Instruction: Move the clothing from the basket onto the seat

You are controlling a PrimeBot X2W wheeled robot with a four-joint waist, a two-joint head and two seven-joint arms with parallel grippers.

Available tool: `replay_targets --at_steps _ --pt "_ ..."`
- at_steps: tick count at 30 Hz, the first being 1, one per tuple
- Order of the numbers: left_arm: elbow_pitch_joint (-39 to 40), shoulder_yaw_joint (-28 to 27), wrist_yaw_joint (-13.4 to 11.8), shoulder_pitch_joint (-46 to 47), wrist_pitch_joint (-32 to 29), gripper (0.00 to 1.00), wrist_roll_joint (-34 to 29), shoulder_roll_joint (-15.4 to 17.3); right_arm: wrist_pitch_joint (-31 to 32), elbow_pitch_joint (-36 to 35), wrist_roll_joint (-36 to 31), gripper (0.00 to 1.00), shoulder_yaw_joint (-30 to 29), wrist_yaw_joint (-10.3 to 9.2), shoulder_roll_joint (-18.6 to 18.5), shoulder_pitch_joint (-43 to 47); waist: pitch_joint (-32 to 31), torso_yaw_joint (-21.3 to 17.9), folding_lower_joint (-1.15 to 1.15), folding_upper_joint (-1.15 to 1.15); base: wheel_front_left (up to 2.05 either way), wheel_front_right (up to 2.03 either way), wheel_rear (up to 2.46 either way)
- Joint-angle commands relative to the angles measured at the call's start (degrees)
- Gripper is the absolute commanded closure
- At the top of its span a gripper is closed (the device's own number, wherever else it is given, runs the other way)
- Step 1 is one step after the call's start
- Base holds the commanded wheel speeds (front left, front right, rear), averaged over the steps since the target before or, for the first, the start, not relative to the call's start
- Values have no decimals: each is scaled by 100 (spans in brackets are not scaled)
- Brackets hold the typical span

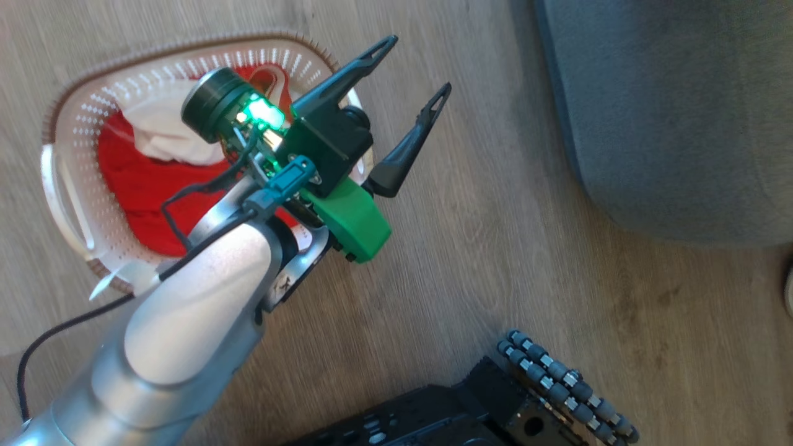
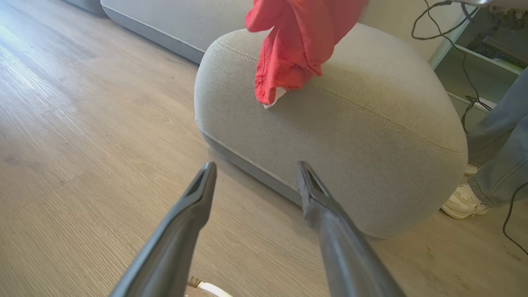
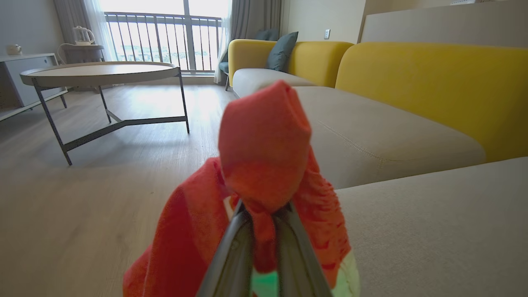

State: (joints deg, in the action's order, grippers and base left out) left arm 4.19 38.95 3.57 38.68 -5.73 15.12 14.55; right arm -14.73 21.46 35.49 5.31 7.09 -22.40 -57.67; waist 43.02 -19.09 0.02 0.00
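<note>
Bare floor point(image 1: 495, 248) open between basket point(image 1: 62, 186) and seat point(image 1: 669, 124). Seat top mostly bare. Person's legs point(image 2: 499, 156) and hanging cables point(image 2: 466, 62) crowd the seat's right end.

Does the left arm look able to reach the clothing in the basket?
Probably yes: the left gripper is open over the basket, clothing uncovered, though its fingers point away toward the seat.

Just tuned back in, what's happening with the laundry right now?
The right gripper is shut on a red garment, holding it over the grey seat, not yet let go. The left gripper hangs open and empty beside the basket, where more red and white clothing lies.
</note>
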Motion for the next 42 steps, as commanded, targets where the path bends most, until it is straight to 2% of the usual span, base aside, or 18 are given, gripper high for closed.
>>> replay_targets --at_steps 1,8,12,17,21,26,27,30,31,32,37,42 --pt "199 -148 23 48 -10 0 -41 77 -27 -74 50 100 -98 40 -196 17 180 39 -2 0 0 0 0" --pt "181 -187 -90 -89 79 0 41 74 138 1103 414 100 -1012 40 -922 -1104 234 217 -2 0 0 0 0" --pt "238 -286 -173 -218 167 0 131 122 453 1785 207 100 -1475 40 -1419 -1525 351 375 -2 0 0 0 0" --pt "412 -312 -267 -359 172 0 159 178 483 2360 19 100 -2129 40 -1823 -1855 622 519 -2 0 0 0 0" --pt "538 -322 -332 -436 118 0 151 248 308 2900 -151 100 -2524 40 -1763 -1759 855 601 -2 0 0 0 0" --pt "639 -294 -391 -489 29 0 91 335 85 3587 -446 100 -2782 40 -1371 -1502 949 708 -2 0 0 0 0" --pt "659 -293 -405 -494 20 0 86 342 54 3699 -505 95 -2831 40 -1301 -1465 937 729 -2 0 0 0 0" --pt "730 -368 -492 -516 -3 0 117 356 3 3876 -662 52 -2870 40 -1110 -1416 892 743 -2 0 0 0 0" --pt "750 -399 -508 -521 -13 0 137 374 -6 3908 -704 13 -2882 40 -1068 -1413 872 736 -2 0 0 0 0" --pt "766 -428 -518 -523 -19 0 148 400 -12 3930 -739 0 -2883 40 -1017 -1410 845 725 -2 0 0 0 0" --pt "774 -533 -538 -520 23 0 228 470 -24 3871 -884 0 -2807 40 -869 -1333 645 625 -2 0 0 0 0" --pt "483 -556 -488 -503 279 0 429 313 -26 3491 -963 0 -2439 40 -822 -827 247 634 -2 0 0 0 0"
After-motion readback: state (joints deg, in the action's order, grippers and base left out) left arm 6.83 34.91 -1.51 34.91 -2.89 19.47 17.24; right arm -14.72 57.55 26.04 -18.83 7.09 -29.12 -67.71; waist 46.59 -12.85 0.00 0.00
